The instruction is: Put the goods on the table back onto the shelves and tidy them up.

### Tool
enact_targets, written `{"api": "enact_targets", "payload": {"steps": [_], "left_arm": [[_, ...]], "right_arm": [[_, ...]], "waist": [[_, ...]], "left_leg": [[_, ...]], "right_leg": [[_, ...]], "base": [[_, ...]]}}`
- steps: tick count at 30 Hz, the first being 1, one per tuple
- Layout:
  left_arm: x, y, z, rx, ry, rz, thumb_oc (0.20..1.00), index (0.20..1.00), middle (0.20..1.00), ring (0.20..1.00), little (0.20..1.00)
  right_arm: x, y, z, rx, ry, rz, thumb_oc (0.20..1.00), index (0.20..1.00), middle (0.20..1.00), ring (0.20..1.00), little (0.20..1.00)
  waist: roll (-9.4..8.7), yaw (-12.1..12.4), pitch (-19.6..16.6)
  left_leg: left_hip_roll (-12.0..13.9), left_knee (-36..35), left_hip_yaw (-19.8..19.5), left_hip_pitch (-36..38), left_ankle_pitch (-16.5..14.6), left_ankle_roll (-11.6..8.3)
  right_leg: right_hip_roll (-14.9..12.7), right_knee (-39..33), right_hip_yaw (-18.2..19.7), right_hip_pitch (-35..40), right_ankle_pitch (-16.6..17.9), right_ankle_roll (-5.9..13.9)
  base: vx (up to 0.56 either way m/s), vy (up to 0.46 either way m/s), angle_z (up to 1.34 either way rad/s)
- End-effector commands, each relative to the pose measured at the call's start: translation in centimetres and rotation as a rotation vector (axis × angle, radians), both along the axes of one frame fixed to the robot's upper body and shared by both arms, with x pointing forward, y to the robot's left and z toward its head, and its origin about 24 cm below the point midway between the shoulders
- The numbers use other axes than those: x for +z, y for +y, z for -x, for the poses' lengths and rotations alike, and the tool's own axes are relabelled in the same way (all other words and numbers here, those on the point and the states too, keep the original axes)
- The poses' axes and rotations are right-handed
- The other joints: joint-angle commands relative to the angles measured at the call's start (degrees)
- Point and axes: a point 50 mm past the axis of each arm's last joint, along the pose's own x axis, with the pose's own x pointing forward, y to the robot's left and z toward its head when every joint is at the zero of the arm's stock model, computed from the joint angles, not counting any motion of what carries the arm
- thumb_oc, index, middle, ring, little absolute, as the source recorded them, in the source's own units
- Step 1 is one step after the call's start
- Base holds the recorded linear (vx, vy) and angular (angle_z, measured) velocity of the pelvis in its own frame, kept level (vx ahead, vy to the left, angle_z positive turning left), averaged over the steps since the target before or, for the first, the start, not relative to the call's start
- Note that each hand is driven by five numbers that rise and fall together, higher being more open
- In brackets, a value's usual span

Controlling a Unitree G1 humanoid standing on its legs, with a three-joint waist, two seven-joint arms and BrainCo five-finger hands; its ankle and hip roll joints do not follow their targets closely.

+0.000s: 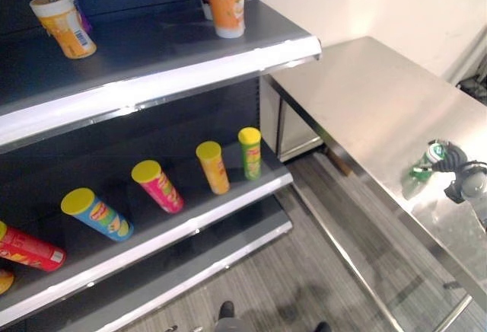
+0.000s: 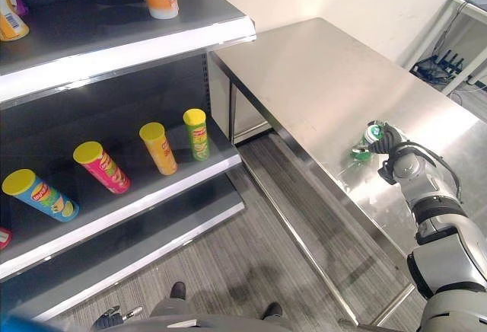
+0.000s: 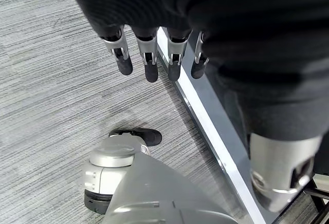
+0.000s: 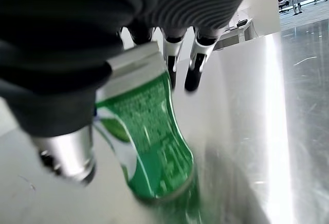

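Green can [image 4: 149, 147] in right hand [image 2: 392, 145] on steel table [image 2: 319, 73].

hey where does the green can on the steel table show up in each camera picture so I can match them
Left eye view: green can at the far right, by the right hand.
Right eye view: right of centre, on the steel table near its front edge.
Right wrist view: close up at the centre, beside the hand's fingers.
Left wrist view: floor under the left hand, so no match.
Shared landmark: the steel table.
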Motion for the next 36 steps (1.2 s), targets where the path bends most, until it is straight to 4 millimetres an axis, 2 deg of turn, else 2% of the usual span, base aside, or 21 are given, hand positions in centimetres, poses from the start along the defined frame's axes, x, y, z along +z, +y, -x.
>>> {"api": "enact_targets", "payload": {"steps": [1, 12, 18, 19, 20, 25, 26, 27, 31, 35, 36], "left_arm": [[0.6, 1.7, -0.8, -0.033, 0.001, -0.057, 1.0, 1.0, 1.0, 1.0, 1.0], [0.6, 1.8, -0.8, -0.025, 0.0, -0.058, 1.0, 1.0, 1.0, 1.0, 1.0], [0.7, 2.1, -0.7, -0.008, 0.001, -0.065, 1.0, 1.0, 1.0, 1.0, 1.0], [0.7, 2.1, -0.7, -0.008, 0.001, -0.065, 1.0, 1.0, 1.0, 1.0, 1.0], [0.7, 2.2, -0.6, 0.007, 0.0, -0.07, 1.0, 1.0, 1.0, 1.0, 1.0], [0.7, 2.3, -0.3, 0.046, 0.001, -0.08, 1.0, 1.0, 1.0, 1.0, 1.0], [0.7, 2.3, -0.3, 0.043, 0.0, -0.081, 1.0, 1.0, 1.0, 1.0, 1.0], [0.7, 2.3, -0.5, 0.049, -0.006, -0.084, 1.0, 1.0, 1.0, 1.0, 1.0], [0.8, 2.2, -0.7, 0.056, -0.023, -0.085, 1.0, 1.0, 1.0, 1.0, 1.0], [0.9, 2.3, -1.2, 0.057, -0.045, -0.086, 1.0, 1.0, 1.0, 1.0, 1.0], [0.9, 2.3, -1.2, 0.056, -0.045, -0.087, 1.0, 1.0, 1.0, 1.0, 1.0]], "right_arm": [[1.7, 0.4, -1.1, 0.017, -0.034, 0.027, 0.2, 0.2, 0.2, 0.2, 0.2], [1.6, 0.4, -0.9, 0.018, -0.042, 0.021, 0.2, 0.2, 0.2, 0.2, 0.2], [4.5, 0.3, -0.9, 0.052, -0.149, 0.054, 0.2, 0.2, 0.2, 0.2, 0.2], [4.5, 0.3, -0.9, 0.052, -0.149, 0.054, 0.2, 0.2, 0.2, 0.2, 0.2], [6.6, 0.6, -0.9, 0.087, -0.227, 0.078, 0.2, 0.2, 0.2, 0.2, 0.2], [12.0, 2.9, 0.7, 0.249, -0.476, 0.146, 0.2, 0.2, 0.2, 0.2, 0.2], [12.0, 2.8, 0.8, 0.246, -0.476, 0.145, 0.2, 0.2, 0.2, 0.2, 0.2], [14.0, 3.9, 2.0, 0.322, -0.573, 0.178, 0.2, 0.2, 0.2, 0.2, 0.2], [17.4, 6.2, 4.6, 0.459, -0.727, 0.257, 0.2, 0.2, 0.2, 0.2, 0.2], [19.3, 8.3, 7.0, 0.586, -0.85, 0.258, 0.2, 0.2, 0.2, 0.2, 0.2], [19.3, 8.3, 7.0, 0.585, -0.85, 0.258, 0.2, 0.2, 0.2, 0.2, 0.2]], "waist": [[-1.5, 0.5, 1.3], [-1.51, 0.3, 1.1], [-1.84, -0.6, 0.7], [-1.87, -0.7, 0.7], [-1.89, -1.1, 0.7], [-2.06, -2.7, 0.4], [-2.19, -2.7, 0.3], [-2.29, -3.2, 0.1], [-2.2, -4.2, -0.2], [-2.24, -4.6, -0.5], [-2.27, -4.6, -0.5]], "left_leg": [[3.7, 0.3, 7.3, 2.0, 0.8, -3.02], [3.6, 0.4, 7.5, 2.3, 0.7, -2.88], [3.4, 0.3, 7.8, 2.3, 0.6, -2.73], [3.4, 0.3, 7.7, 2.2, 0.6, -2.72], [3.7, 0.3, 8.1, 2.7, 0.4, -2.84], [3.9, 0.6, 9.0, 3.1, 0.0, -2.9], [3.8, 0.7, 8.8, 2.8, 0.2, -2.79], [3.9, 0.9, 9.2, 2.8, 0.0, -2.85], [4.4, 1.6, 9.7, 3.2, -0.5, -3.04], [4.9, 2.8, 9.6, 2.6, -0.5, -3.11], [4.9, 2.8, 9.5, 2.5, -0.5, -3.09]], "right_leg": [[1.1, 0.6, 1.5, 1.5, -5.5, -0.18], [1.0, 0.6, 1.5, 1.7, -5.4, -0.19], [0.7, 0.6, 1.7, 1.4, -5.1, -0.09], [0.7, 0.6, 1.6, 1.4, -5.1, -0.08], [0.8, 0.6, 1.9, 1.6, -5.2, -0.07], [0.8, 0.6, 2.4, 1.5, -5.1, -0.04], [0.6, 0.6, 2.3, 1.3, -5.0, -0.01], [0.7, 0.6, 2.6, 1.2, -5.0, -0.02], [1.1, 0.7, 3.2, 1.3, -5.5, -0.26], [1.6, 0.7, 3.5, 1.1, -5.8, -0.59], [1.6, 0.7, 3.4, 1.1, -5.8, -0.58]], "base": [[0.0, 0.0, 0.0], [0.0, 0.0, 0.0], [0.0, 0.0, 0.0], [0.0, 0.0, 0.0], [0.0, 0.0, 0.0], [0.0, -0.001, -0.01], [-0.03, -0.013, -0.06], [-0.03, -0.017, -0.08], [-0.01, -0.023, -0.05], [-0.01, -0.043, -0.08], [-0.01, -0.07, -0.05]]}}
